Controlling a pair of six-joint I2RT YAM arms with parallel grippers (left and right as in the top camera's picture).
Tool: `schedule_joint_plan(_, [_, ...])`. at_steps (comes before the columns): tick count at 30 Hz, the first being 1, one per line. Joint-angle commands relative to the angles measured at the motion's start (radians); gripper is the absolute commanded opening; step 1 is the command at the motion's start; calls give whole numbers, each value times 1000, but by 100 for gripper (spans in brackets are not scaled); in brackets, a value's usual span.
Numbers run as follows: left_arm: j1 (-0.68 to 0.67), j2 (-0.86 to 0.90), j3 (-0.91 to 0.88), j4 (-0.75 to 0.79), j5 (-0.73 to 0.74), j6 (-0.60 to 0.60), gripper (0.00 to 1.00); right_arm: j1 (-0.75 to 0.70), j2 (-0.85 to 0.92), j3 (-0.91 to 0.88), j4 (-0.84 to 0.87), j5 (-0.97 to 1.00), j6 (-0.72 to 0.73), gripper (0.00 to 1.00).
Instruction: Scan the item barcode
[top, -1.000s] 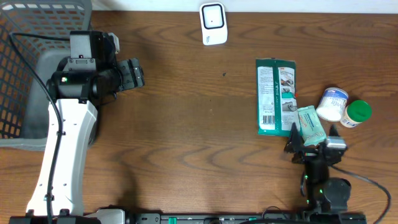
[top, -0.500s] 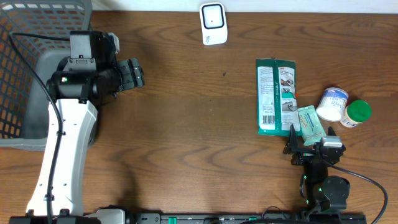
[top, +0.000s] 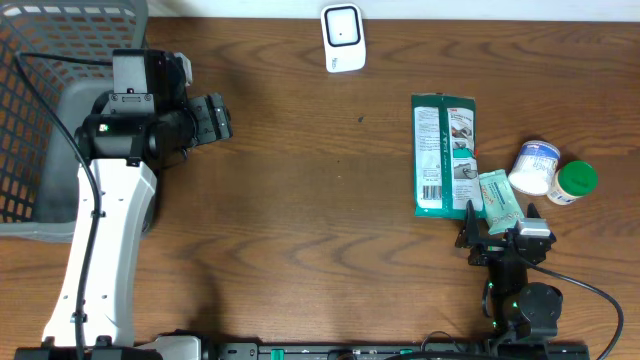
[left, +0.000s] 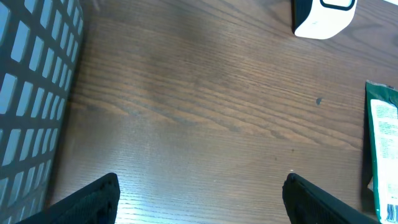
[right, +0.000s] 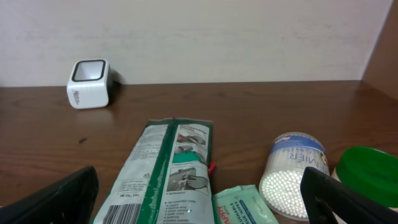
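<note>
A white scanner (top: 343, 38) stands at the table's far edge, also seen in the left wrist view (left: 323, 15) and the right wrist view (right: 89, 83). A green and white packet (top: 445, 155) lies flat with its barcode face up (right: 165, 174). My right gripper (top: 500, 226) is open, low over the table just in front of a small pack of wipes (top: 499, 196), holding nothing (right: 198, 190). My left gripper (top: 222, 120) is open over bare wood at the left (left: 202, 190), empty.
A tub of cotton swabs (top: 535, 167) and a green-capped bottle (top: 573, 183) stand right of the wipes. A grey mesh basket (top: 40, 60) fills the left edge, close beside the left arm (left: 31, 93).
The right gripper shifted a little near the wipes pack, then held still. The left arm has not moved.
</note>
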Motion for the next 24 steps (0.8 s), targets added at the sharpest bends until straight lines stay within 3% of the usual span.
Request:
schedule_joint_plan(1, [2, -8, -1, 0, 2, 10, 85, 9, -6, -1, -4, 9, -11, 99])
schedule_joint_plan(4, [2, -53, -1, 0, 2, 10, 84, 9, -6, -1, -4, 9, -11, 99])
schedule_joint_plan(18, [2, -657, -1, 0, 2, 10, 85, 9, -6, -1, -4, 9, -11, 99])
schedule_joint_plan(24, [3, -858, -6, -84, -32, 18, 85, 9, -6, -1, -4, 9, -11, 99])
